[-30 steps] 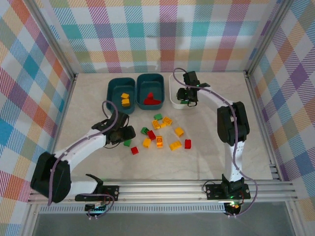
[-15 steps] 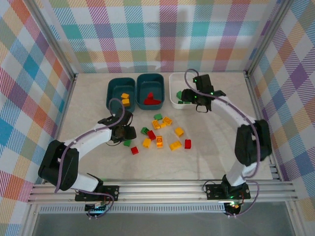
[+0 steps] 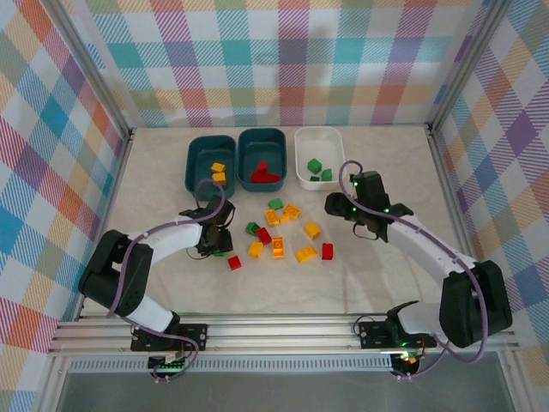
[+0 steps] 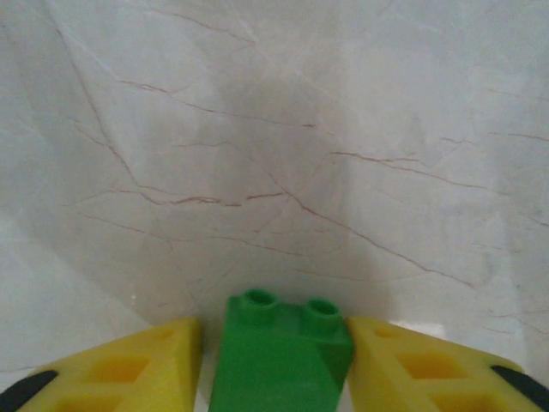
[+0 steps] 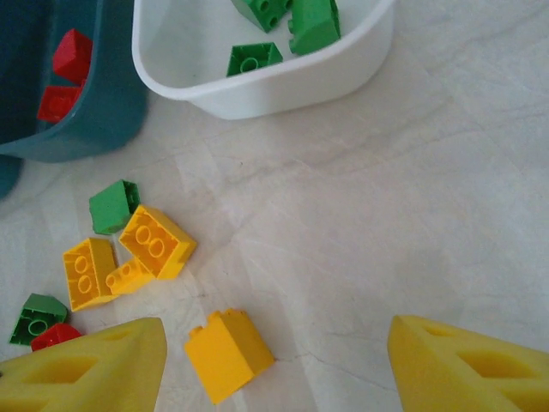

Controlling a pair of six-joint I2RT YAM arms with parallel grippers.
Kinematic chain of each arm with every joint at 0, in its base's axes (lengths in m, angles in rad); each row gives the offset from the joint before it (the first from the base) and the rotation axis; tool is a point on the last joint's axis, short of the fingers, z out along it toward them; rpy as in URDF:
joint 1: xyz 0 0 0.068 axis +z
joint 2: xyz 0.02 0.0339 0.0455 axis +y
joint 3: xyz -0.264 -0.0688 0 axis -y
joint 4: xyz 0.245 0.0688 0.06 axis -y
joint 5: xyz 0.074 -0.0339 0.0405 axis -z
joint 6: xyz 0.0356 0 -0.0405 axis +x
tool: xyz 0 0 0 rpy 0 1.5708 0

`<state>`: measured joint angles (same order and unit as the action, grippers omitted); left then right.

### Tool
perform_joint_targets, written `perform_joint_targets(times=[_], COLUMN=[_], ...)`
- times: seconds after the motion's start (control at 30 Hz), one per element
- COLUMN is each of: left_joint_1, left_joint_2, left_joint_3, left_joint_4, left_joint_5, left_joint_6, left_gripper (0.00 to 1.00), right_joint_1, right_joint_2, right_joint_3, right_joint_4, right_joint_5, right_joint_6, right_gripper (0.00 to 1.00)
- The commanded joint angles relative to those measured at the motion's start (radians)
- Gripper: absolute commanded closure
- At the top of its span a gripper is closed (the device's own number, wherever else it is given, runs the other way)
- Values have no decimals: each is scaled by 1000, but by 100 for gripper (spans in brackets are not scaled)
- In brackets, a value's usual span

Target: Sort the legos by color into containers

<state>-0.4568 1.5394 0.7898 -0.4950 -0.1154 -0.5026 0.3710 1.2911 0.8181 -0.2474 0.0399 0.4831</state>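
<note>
My left gripper (image 3: pixel 214 243) is down on the table left of the loose legos, shut on a green brick (image 4: pixel 279 356) that stands between its yellow fingers (image 4: pixel 129 369). My right gripper (image 3: pixel 336 209) hangs open over the table near the pile's right side, above a yellow brick (image 5: pixel 227 354) lying close to its left finger. The left teal container (image 3: pixel 193 163) holds yellow bricks, the middle teal one (image 3: pixel 243 159) holds red bricks, and the white one (image 3: pixel 300 163) holds green bricks (image 3: pixel 315 166).
Several red, yellow and green bricks (image 3: pixel 274 227) lie scattered in the middle of the table, with a red one (image 3: pixel 328 251) to the right and another red one (image 3: pixel 234 263) to the left. Metal frame posts and plaid walls enclose the table.
The right arm has pulled back from the white container to the table's middle, opening and leaving a green brick inside. The left gripper's fingers have closed in on the green brick.
</note>
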Motion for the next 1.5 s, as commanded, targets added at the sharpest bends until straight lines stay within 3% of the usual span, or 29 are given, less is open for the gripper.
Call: perform_joint_targets(times=[0.0,0.2,0.43,0.53,0.83,1.1,1.3,1.33,1.4,1.47], left_joint_1=[-9,-19,-33,-37,-121,-134,-149,-150,-151,-151], left_joint_2=[41,68,-3,25,495,857,919,920,937,962], left_joint_3=[1,84,268,394,1022,1481,1561,1560,1574,1601], left_joint_4=[41,-13,-152,-161,-153,-213,-148,-140,-141,-156], left_joint_5=[24,56,49,108,354,430,448,448,439,436], left_joint_6=[5,9,30,32,107,116,87,82,72,71], left_gripper=[65,82,86,86,87,87,86,84,72,72], right_joint_1=[4,2,-27,-50,-100,-110,-110,-110,-110,-110], right_joint_2=[-40,-103,-91,-67,-8,-7,-12,-11,-3,7], right_joint_3=[-25,-5,78,94,140,128,104,100,95,98], right_joint_4=[18,-57,-138,-138,-144,-148,-136,-132,-130,-130], right_joint_5=[1,62,128,123,104,84,44,38,25,13], right_joint_6=[18,11,-21,0,31,22,28,28,27,25], right_gripper=[31,30,30,30,30,30,30,30,30,30])
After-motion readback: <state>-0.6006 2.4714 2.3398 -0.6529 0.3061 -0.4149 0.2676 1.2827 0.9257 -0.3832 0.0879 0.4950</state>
